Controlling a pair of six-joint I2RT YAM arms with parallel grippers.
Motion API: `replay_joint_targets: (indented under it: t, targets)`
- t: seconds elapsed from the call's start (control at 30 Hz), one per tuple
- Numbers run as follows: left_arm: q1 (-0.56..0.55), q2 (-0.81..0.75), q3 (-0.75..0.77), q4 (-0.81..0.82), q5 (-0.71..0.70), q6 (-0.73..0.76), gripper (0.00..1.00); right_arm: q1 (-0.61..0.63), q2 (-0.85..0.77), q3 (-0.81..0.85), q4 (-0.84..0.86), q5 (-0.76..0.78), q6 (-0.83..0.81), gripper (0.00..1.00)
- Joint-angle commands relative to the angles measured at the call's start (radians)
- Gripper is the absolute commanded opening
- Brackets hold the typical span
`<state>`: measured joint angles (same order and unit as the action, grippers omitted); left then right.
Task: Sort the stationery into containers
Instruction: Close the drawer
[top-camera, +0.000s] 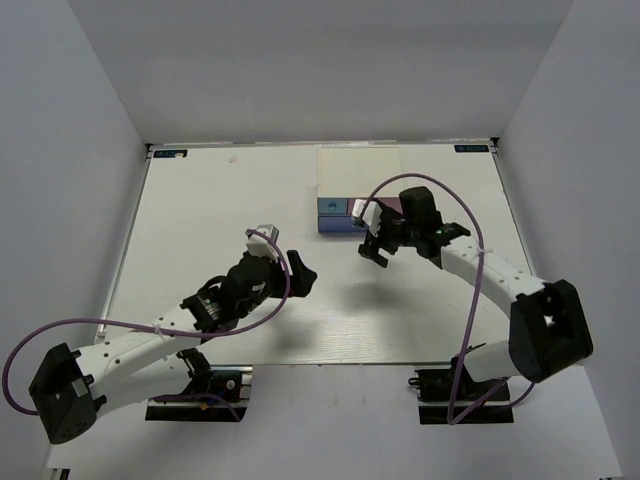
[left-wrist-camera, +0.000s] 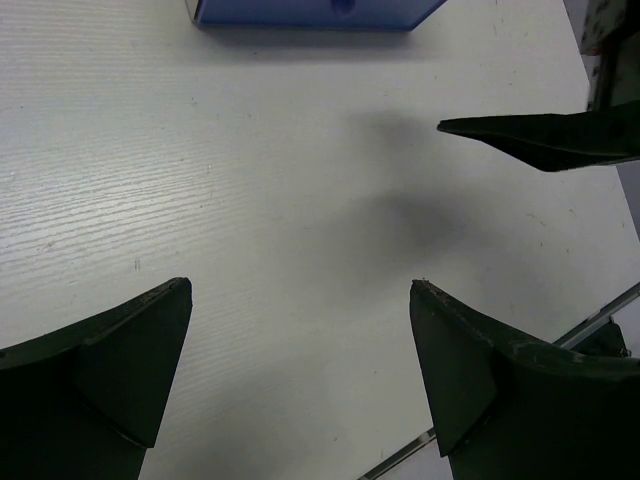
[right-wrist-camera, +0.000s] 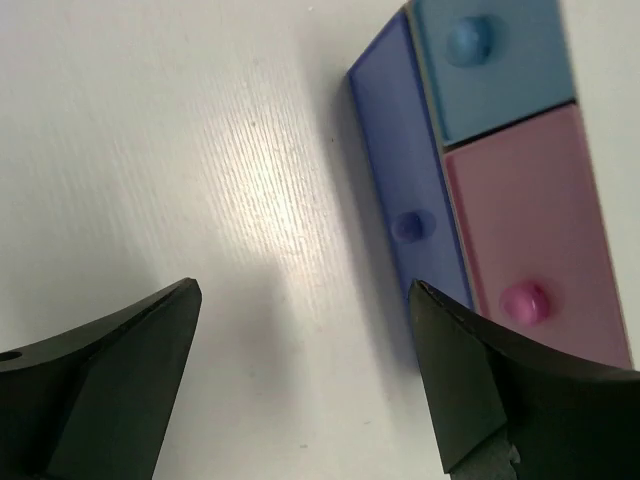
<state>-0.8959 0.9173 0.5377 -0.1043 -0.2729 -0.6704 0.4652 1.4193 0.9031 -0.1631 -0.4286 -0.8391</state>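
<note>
No highlighters or erasers show in any view. The small white box (top-camera: 358, 172) stands at the back middle of the table, its drawer fronts facing me. In the right wrist view I see the wide blue-purple drawer (right-wrist-camera: 405, 215), the blue drawer (right-wrist-camera: 490, 60) and the pink drawer (right-wrist-camera: 535, 235), each with a round knob. My right gripper (top-camera: 374, 250) (right-wrist-camera: 305, 290) is open and empty above the table just in front of the box. My left gripper (top-camera: 303, 272) (left-wrist-camera: 300, 290) is open and empty, left of and nearer than the box. The blue-purple front (left-wrist-camera: 320, 12) also shows in the left wrist view.
One finger (left-wrist-camera: 545, 140) of my right gripper crosses the right side of the left wrist view. The white table (top-camera: 220, 220) is walled at the back and both sides. Its near edge (left-wrist-camera: 590, 325) lies some way from my left gripper.
</note>
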Motion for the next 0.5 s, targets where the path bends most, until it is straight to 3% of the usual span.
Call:
replay_joint_targets:
  t: [0.0,0.07,0.17,0.47]
  targets:
    - [0.003,-0.003,0.019,0.0,-0.006,0.005,0.99,-0.002,-0.043,0.01,-0.007,-0.021,0.285,0.9]
    - [0.003,0.024,0.03,0.0,0.003,0.015,0.99,0.0,-0.045,0.039,-0.004,0.063,0.415,0.9]
    - [0.003,0.037,0.053,0.0,0.012,0.026,0.99,-0.008,-0.046,0.083,-0.033,0.154,0.468,0.9]
    - [0.003,0.048,0.073,-0.02,0.031,0.026,0.99,-0.02,-0.146,-0.009,0.129,0.162,0.528,0.9]
